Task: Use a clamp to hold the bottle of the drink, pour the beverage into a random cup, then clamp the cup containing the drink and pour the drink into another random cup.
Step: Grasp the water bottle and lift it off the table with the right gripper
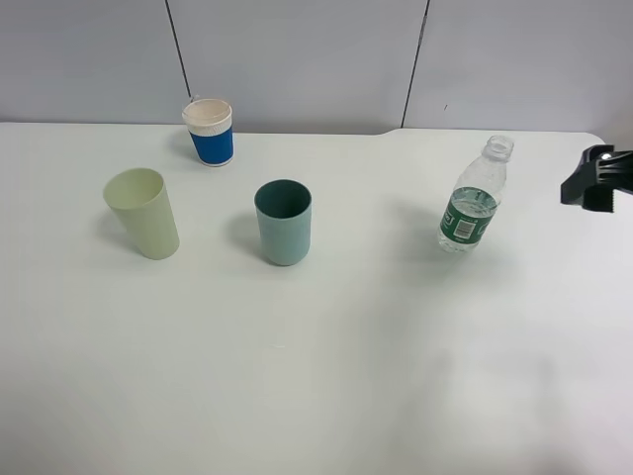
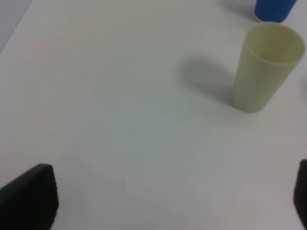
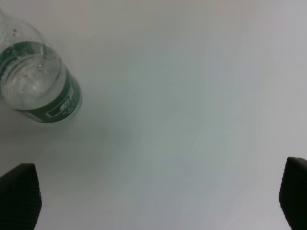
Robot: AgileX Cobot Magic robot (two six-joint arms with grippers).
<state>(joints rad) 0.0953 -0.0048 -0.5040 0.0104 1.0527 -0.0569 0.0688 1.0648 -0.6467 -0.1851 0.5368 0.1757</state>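
A clear plastic bottle (image 1: pixel 473 208) with a green label stands uncapped on the right of the white table, with clear liquid inside. It also shows in the right wrist view (image 3: pixel 38 84). My right gripper (image 1: pixel 593 183) hovers at the right edge, apart from the bottle; its jaws are wide open and empty in the right wrist view (image 3: pixel 158 201). A pale green cup (image 1: pixel 143 213) stands on the left and a teal cup (image 1: pixel 284 222) stands in the middle. My left gripper (image 2: pixel 172 201) is open and empty, short of the pale cup (image 2: pixel 266 67). It is out of the exterior view.
A blue and white paper cup (image 1: pixel 209 132) stands at the back left, and its base shows in the left wrist view (image 2: pixel 273 9). A grey panel wall (image 1: pixel 316 59) runs behind the table. The table's back edge (image 1: pixel 396 130) has a step near the middle.
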